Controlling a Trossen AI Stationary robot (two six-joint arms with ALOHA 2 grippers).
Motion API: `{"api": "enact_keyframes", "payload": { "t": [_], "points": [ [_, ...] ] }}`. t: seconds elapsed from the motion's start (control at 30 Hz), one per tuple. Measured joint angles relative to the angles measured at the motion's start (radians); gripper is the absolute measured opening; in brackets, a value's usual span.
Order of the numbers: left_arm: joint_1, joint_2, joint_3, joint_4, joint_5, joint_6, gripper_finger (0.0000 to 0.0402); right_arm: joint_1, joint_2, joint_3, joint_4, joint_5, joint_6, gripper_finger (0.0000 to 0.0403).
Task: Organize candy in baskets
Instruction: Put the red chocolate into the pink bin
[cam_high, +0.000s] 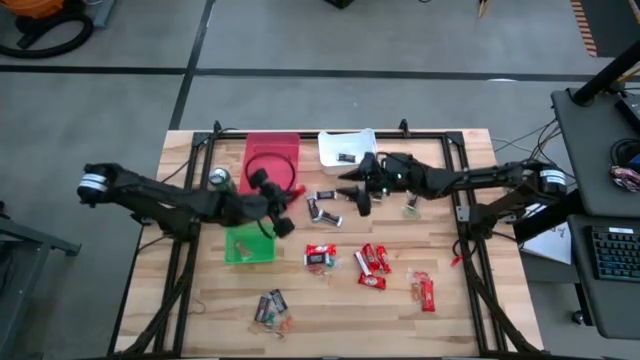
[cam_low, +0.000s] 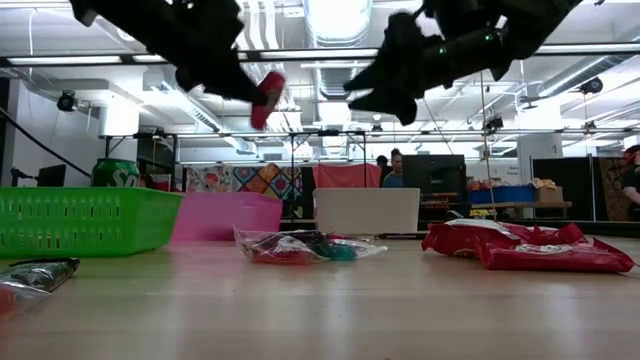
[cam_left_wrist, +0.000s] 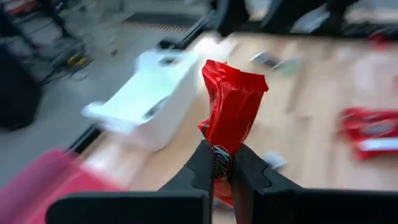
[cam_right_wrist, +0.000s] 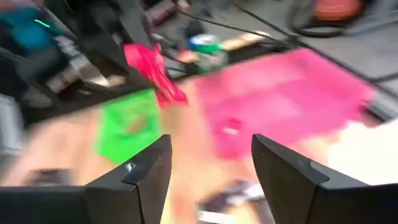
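The left gripper (cam_left_wrist: 222, 171) pinches a red candy bar (cam_left_wrist: 230, 115) by its lower end, raised beside the red basket (cam_high: 270, 160). The right gripper (cam_right_wrist: 211, 165) stands wide and empty above loose candy. Risk: the thin end grip may let the bar slip short of the basket.

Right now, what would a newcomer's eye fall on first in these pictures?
First, the red bar pinched in the shut left gripper, held in the air near the red basket. Next, the right gripper, open and empty, above the table's middle near the white basket. Then the red bars scattered on the table's front half.
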Motion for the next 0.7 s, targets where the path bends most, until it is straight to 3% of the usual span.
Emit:
{"api": "enact_keyframes", "payload": {
  "t": [0.13, 0.37, 0.7],
  "points": [
    [0.130, -0.049, 0.000, -0.097, 0.092, 0.029, 0.0002, -0.078, -0.002, 0.031, -0.096, 0.056, -0.082, 0.0211],
    [0.343, -0.065, 0.000, -0.192, 0.297, 0.087, 0.0002, -0.183, 0.014, 0.043, -0.141, 0.055, -0.093, 0.0210],
    [0.507, -0.021, 0.000, -0.242, 0.307, 0.224, 0.0009, -0.207, 0.014, 0.045, -0.179, 0.052, -0.086, 0.0210]
  ]
}}
